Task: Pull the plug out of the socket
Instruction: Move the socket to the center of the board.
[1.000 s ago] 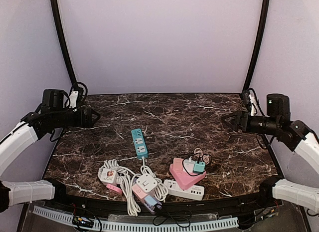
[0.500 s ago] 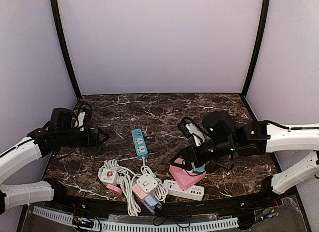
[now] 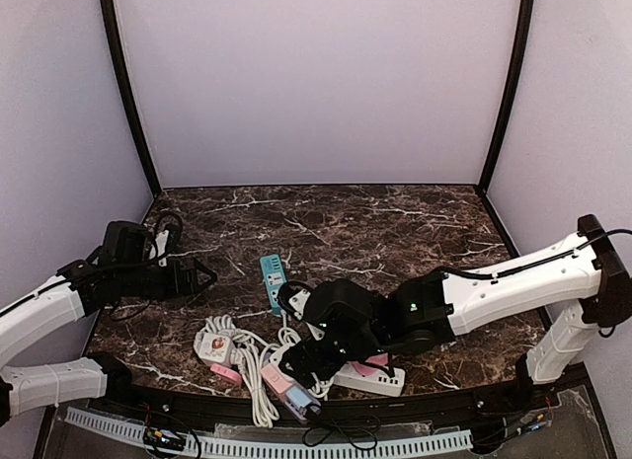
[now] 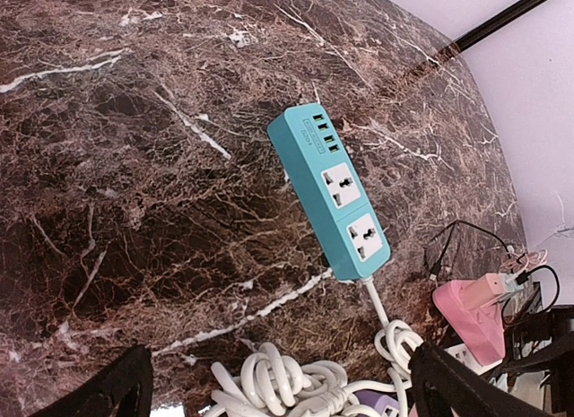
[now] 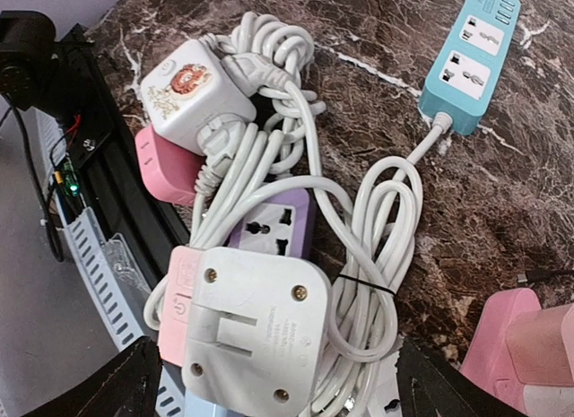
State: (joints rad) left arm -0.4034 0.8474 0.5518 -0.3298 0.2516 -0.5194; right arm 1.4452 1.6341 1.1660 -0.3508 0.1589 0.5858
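Note:
A white square plug sits plugged into a pink and purple power strip at the table's near edge, with white cable looped beside it. My right gripper is open, with one finger on each side just above the plug and not touching it. In the top view the right gripper hangs over that strip. My left gripper is open and empty, above bare table short of a teal power strip; it shows at the left in the top view.
A white cube adapter with a donut sticker and a pink plug lie left of the strip, tangled in cable. A pink triangular socket and a white power strip lie to the right. The table's front edge is close.
My right arm has swung from the far right across the table, past the pink socket, to hover over the white plug. My left gripper has come lower and slightly forward.

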